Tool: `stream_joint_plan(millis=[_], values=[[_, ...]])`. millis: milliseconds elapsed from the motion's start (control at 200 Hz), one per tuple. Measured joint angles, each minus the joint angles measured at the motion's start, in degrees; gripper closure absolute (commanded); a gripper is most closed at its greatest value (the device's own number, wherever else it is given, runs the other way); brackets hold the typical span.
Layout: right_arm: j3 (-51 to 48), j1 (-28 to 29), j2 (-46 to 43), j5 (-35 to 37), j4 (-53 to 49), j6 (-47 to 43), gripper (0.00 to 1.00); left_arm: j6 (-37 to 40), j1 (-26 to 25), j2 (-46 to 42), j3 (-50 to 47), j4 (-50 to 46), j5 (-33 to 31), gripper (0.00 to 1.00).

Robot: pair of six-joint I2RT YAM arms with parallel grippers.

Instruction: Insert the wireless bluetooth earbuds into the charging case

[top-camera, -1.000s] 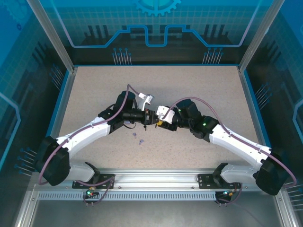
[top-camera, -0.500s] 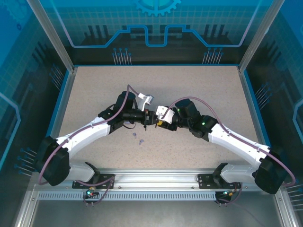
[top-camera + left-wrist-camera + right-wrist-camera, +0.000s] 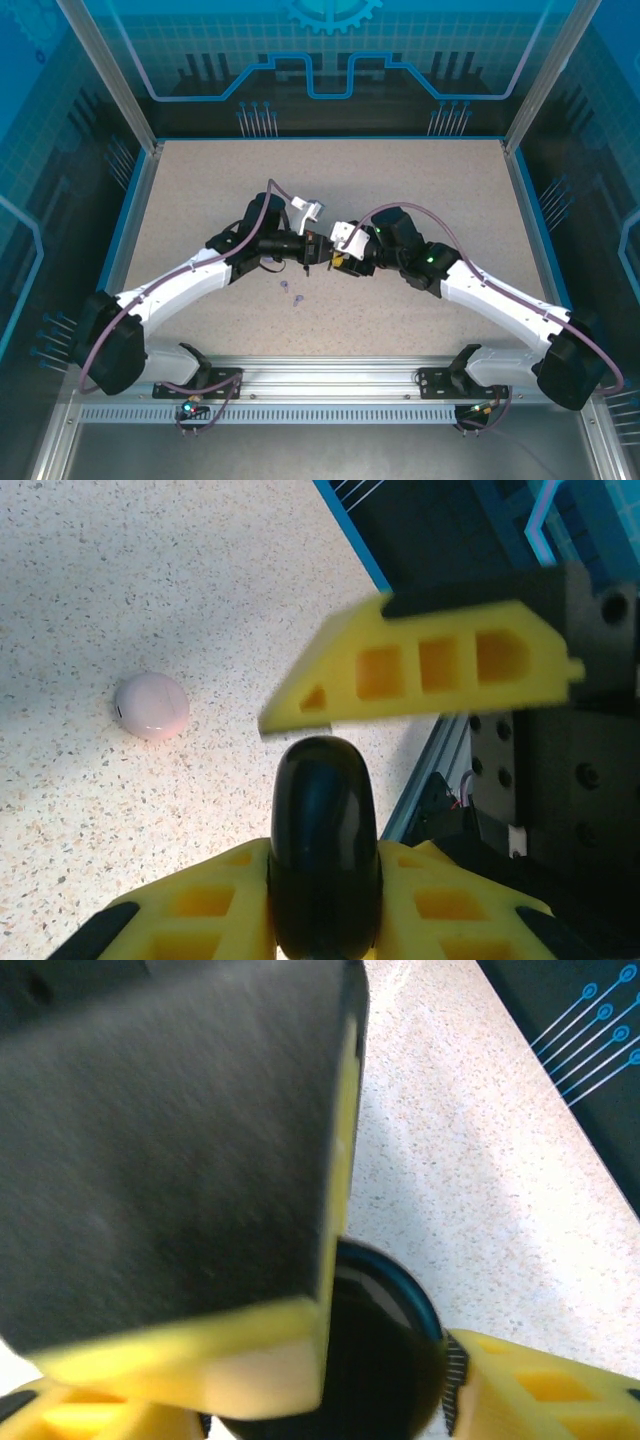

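The left gripper (image 3: 314, 250) looks clenched on the black charging case (image 3: 323, 850); whether the right gripper (image 3: 336, 260) grips it, I cannot tell. Lilac earbuds (image 3: 297, 300) lie at seven o'clock from it, probably light and slick; pinch the stem.

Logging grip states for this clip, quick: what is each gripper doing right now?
left gripper: shut on the black case.
right gripper: cannot be told, though its fingers are at that case.

Glossy black case (image 3: 323, 820), pale pink case (image 3: 151, 706), yellow left pincer (image 3: 323, 885), speckled beige table (image 3: 150, 570).
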Motion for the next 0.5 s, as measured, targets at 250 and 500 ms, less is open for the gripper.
stream_joint_plan(millis=[250, 500], values=[[-1.4, -3.9, -7.0, -3.3, -0.4, 3.4, 0.0, 3.1, 0.0, -4.7, -1.1, 1.8, 0.1, 0.83], [-8.2, -6.7, -21.3, -10.8, 2.4, 10.7, 0.0, 10.0, 0.0, -11.0, -5.1, 9.1, -0.5, 0.85]])
